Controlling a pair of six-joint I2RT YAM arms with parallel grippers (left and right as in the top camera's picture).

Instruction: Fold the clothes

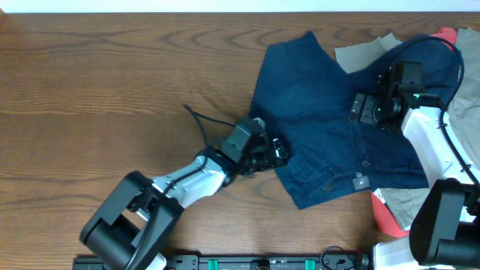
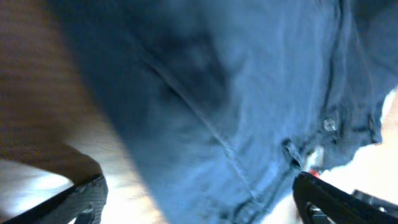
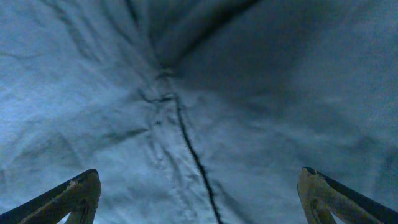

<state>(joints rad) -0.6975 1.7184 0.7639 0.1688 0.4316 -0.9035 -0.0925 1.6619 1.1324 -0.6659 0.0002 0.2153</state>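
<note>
Denim shorts [image 1: 315, 112] lie under right tool [image 1: 357, 109], beside left tool [image 1: 279, 153].

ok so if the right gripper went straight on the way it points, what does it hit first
The blue garment: it fills the right wrist view between the right gripper's open fingers. Depth is unclear, but nothing shows in between.

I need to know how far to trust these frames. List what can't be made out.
- Overhead: the grey clothes and red cloth are cut by the right edge and covered by the right arm.
- Left wrist: blur smears the blue garment and its button.
- Right wrist: the garment fills the frame; right gripper contact unclear.
</note>
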